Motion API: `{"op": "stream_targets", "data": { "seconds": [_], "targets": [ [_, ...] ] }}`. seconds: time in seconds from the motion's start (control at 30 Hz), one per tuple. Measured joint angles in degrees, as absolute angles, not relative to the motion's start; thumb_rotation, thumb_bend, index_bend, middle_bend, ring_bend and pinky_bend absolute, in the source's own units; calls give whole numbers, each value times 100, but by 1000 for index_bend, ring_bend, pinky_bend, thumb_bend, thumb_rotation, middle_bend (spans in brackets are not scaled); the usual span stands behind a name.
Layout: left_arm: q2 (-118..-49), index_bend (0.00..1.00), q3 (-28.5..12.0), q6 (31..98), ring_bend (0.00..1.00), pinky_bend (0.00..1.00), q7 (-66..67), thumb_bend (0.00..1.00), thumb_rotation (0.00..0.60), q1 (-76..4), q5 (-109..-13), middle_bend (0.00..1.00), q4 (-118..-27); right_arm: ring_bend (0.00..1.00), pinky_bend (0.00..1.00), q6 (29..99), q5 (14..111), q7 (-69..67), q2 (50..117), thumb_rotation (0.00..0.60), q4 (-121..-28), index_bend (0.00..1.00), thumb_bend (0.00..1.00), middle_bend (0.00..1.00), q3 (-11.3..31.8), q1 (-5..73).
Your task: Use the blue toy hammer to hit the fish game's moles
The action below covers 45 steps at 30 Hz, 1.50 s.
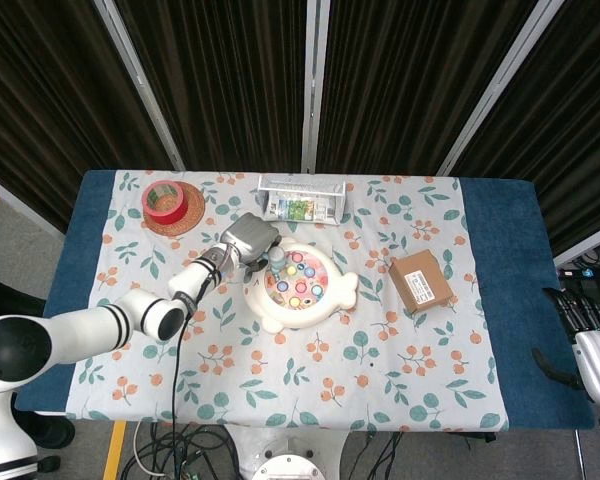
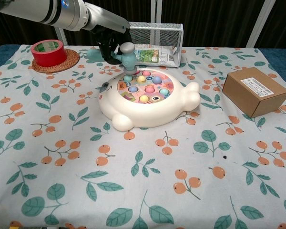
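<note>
The blue toy hammer (image 2: 127, 55) is gripped by the left hand (image 2: 109, 44) and held just above the far-left edge of the fish game (image 2: 148, 98). The right hand (image 1: 580, 325) is seen at the table's right edge, fingers apart, holding nothing.

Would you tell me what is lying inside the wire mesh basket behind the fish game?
The wire mesh basket holds a printed packet lying flat; its left end is hidden behind the hammer.

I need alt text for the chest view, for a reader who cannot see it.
The left hand holds the blue toy hammer above the far-left rim of the white fish game on a leaf-print tablecloth. A brown box sits right; red tape far left.
</note>
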<state>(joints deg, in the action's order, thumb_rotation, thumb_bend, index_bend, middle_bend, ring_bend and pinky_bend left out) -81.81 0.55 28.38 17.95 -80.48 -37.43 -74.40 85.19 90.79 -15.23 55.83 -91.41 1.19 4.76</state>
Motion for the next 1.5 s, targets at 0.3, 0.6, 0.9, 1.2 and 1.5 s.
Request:
{"op": "stream_targets", "data": {
  "seconds": [0.3, 0.6, 0.9, 1.2, 1.5],
  "targets": [
    [-8363, 657, 371, 2945, 500, 499, 2342, 565, 600, -8416, -3153, 637, -7392, 0, 0, 8568, 9073, -1537, 5587, 600, -9135, 25, 235, 101, 110, 432],
    [-7990, 665, 449, 3311, 505, 499, 2558, 566, 600, -8539, -2925, 640, -7969, 0, 0, 8597, 9096, -1596, 5611, 600, -9078, 25, 235, 101, 110, 413],
    [-8318, 665, 605, 3246, 505, 499, 2829, 566, 600, -8660, -2633, 640, -7715, 0, 0, 8538, 9047, -1579, 5599, 600, -9098, 25, 235, 101, 118, 425],
    [-8208, 666, 634, 3274, 505, 502, 2866, 566, 600, -8706, -2510, 640, -7855, 0, 0, 8612, 9069, -1611, 5600, 600, -9075, 25, 235, 103, 123, 393],
    [-7620, 666, 313, 3554, 499, 497, 1953, 565, 600, -7996, -3200, 633, -8599, 0, 0, 8661, 9113, -1741, 5631, 600, -8961, 25, 235, 103, 106, 363]
  ]
}}
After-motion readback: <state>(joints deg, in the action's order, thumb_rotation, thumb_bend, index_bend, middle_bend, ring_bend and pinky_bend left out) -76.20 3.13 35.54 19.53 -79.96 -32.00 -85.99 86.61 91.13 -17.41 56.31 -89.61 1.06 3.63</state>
